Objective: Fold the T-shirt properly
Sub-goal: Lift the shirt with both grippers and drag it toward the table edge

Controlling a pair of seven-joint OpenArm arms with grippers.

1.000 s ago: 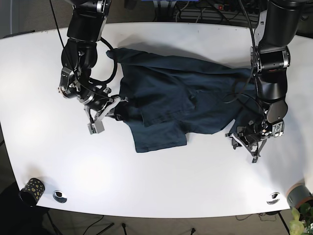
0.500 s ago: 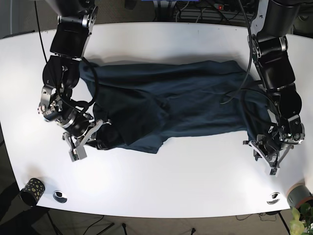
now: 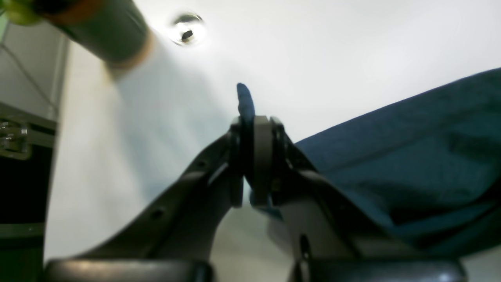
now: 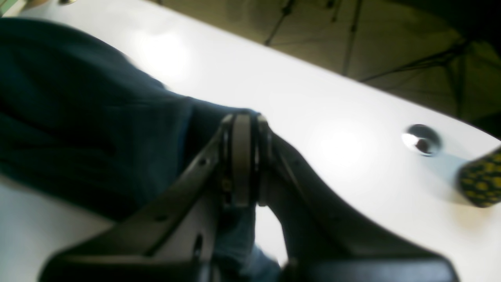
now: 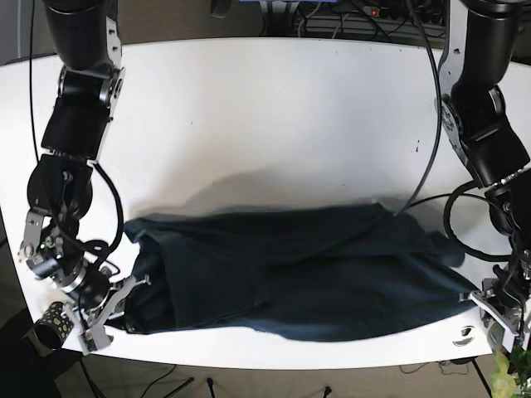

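The dark navy T-shirt [image 5: 290, 274] is held up, stretched wide above the front part of the white table [image 5: 274, 124]. My right gripper [image 5: 118, 308] is at the shirt's left end near the front edge, shut on the cloth; in the right wrist view it [image 4: 242, 121] pinches the shirt [image 4: 86, 117]. My left gripper [image 5: 488, 303] is at the shirt's right end, also shut on the cloth; in the left wrist view it [image 3: 254, 123] clamps the shirt [image 3: 411, 156], with a tip of fabric sticking out past the fingers.
A yellow-and-black patterned cup [image 5: 51, 322] stands at the front left corner, also in the right wrist view [image 4: 481, 180]. A metal table grommet [image 5: 463, 337] and a grey plant pot [image 5: 508, 342] sit at the front right. The table's front edge is close to both grippers.
Both grippers have pulled the shirt from the table's middle toward the front edge and moved further apart. The shirt has gone from lying mostly on the table to being held up above it.
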